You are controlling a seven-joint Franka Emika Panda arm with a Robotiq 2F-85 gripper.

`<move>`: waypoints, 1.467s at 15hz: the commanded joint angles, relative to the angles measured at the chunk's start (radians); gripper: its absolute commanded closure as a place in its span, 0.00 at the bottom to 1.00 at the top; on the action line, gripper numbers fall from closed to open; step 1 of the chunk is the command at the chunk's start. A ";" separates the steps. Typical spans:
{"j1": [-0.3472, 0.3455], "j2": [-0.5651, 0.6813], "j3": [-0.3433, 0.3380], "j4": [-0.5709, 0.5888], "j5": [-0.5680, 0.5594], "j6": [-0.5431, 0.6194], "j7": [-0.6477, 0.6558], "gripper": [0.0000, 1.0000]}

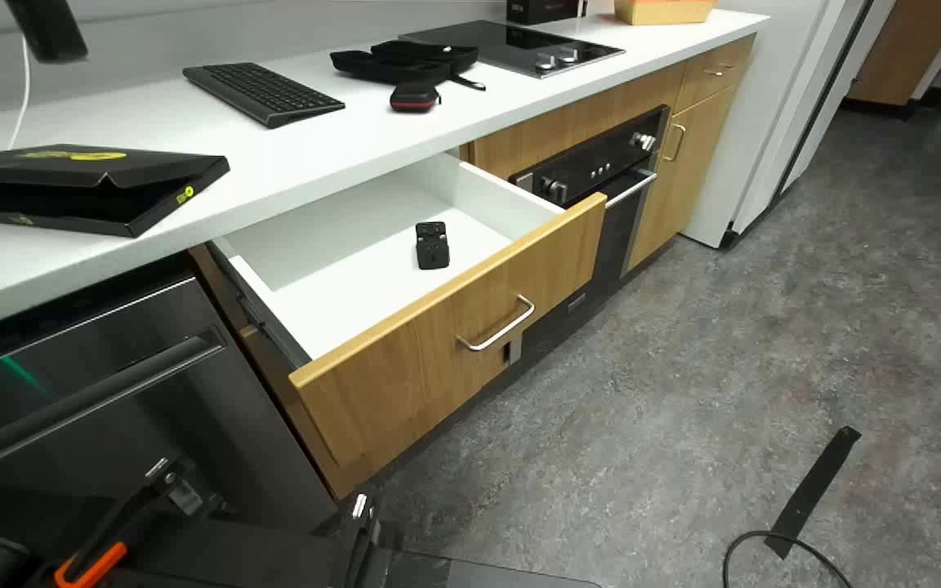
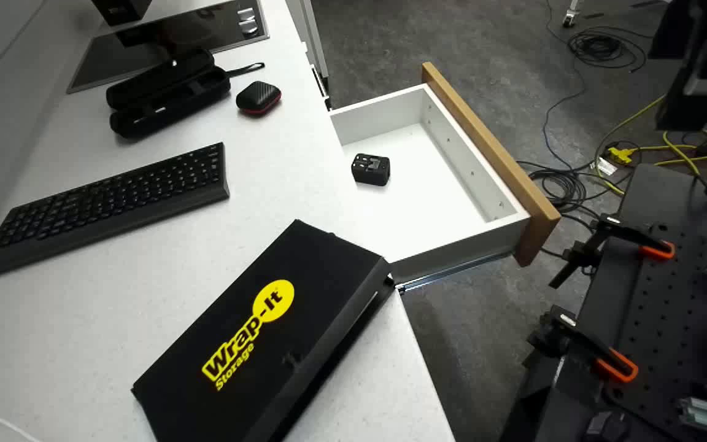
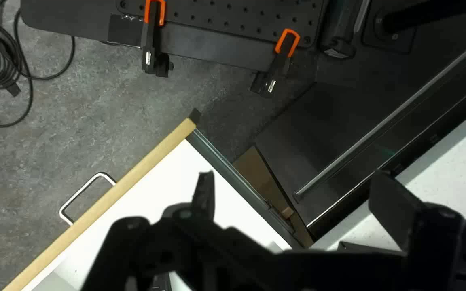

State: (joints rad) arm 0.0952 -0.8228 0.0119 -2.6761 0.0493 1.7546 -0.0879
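While the gripper (image 3: 297, 194) hangs unladen, its fingers spread well apart, a black travel adapter (image 1: 433, 246) lies inside the pulled-out drawer (image 1: 405, 392). Likely light, stiff and slightly slippery, it would best be pinched across its long sides. The gripper seems pitched downward, one finger showing against the drawer interior, the other against the white countertop (image 3: 455, 173), gray floor (image 3: 75, 121) beyond.

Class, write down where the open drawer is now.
In an exterior view, the open drawer juts from beneath the white counter, left of the picture's centre, between the metal-fronted appliance at left and the oven at right.
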 commanded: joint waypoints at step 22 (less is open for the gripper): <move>-0.361 0.453 -0.280 0.071 -0.155 0.462 0.011 0.00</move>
State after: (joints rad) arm -0.2576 -0.3700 -0.2762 -2.6061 -0.1092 2.2193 -0.0738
